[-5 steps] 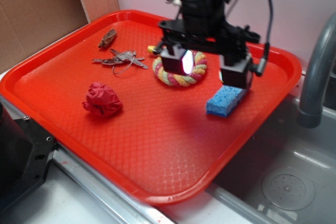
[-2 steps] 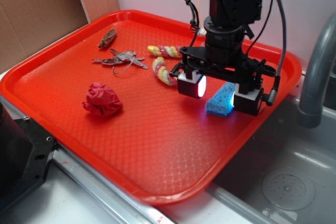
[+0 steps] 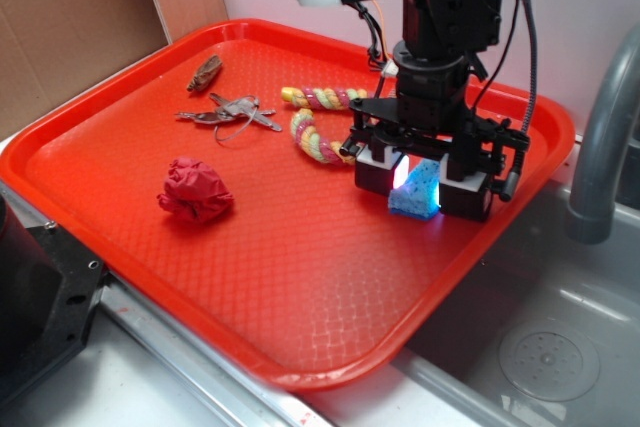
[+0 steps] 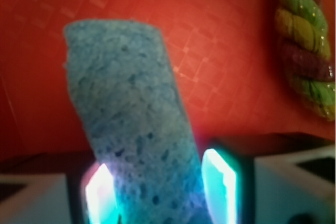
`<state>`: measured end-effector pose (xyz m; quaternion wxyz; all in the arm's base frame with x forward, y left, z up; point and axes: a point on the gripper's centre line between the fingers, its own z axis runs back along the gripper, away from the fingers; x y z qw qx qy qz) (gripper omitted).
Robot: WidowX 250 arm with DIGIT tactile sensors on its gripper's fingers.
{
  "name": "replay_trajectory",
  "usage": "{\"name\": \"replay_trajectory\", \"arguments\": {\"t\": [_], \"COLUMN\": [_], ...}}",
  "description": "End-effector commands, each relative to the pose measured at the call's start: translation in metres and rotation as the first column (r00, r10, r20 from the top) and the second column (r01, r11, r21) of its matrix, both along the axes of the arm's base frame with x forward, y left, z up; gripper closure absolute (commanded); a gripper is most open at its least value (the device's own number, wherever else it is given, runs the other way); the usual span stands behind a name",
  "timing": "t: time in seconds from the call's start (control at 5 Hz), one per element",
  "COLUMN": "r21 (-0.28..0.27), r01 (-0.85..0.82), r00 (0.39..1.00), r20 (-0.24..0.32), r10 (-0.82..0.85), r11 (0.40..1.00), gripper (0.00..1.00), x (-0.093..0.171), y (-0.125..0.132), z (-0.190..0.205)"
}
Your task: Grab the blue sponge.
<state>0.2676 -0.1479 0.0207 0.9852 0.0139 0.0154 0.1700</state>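
The blue sponge [image 3: 417, 187] lies on the red tray [image 3: 300, 297] near its right rim, a light-blue porous block. My gripper [image 3: 421, 197] is lowered over it with one finger on each side. In the wrist view the sponge [image 4: 131, 103] runs away from the camera and fills most of the gap between the two glowing pads [image 4: 220, 187]. Both pads are close to its sides, but the gripper [image 4: 160, 192] is not yet shut on it. The sponge's underside still rests on the tray.
A yellow, pink and green rope toy [image 3: 315, 137] lies just left of the gripper and shows in the wrist view [image 4: 307, 51]. Keys [image 3: 230, 112], a brown object [image 3: 205, 72] and a red paper ball [image 3: 195, 190] sit further left. A grey faucet [image 3: 600, 137] and sink [image 3: 540, 347] border the tray's right side.
The gripper has swung from over the rope toy to the sponge, dropped down around it, and its fingers are drawing in towards the sponge's sides.
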Motion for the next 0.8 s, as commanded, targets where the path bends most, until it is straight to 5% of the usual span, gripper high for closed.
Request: {"name": "replay_trajectory", "arguments": {"t": [0.0, 0.2, 0.6], "r21": [-0.093, -0.109, -0.020], "r01": [0.164, 0.212, 0.245], "r00": [0.986, 0.977, 0.966], "r20": [0.038, 0.061, 0.092], "r10": [-0.161, -0.207, -0.242], "r11": [0.982, 0.971, 0.969], "gripper": [1.00, 1.00, 1.00], "x": [0.000, -0.009, -0.049], "y": [0.029, 0.061, 0.117], "z": [0.070, 0.111, 0.171]}}
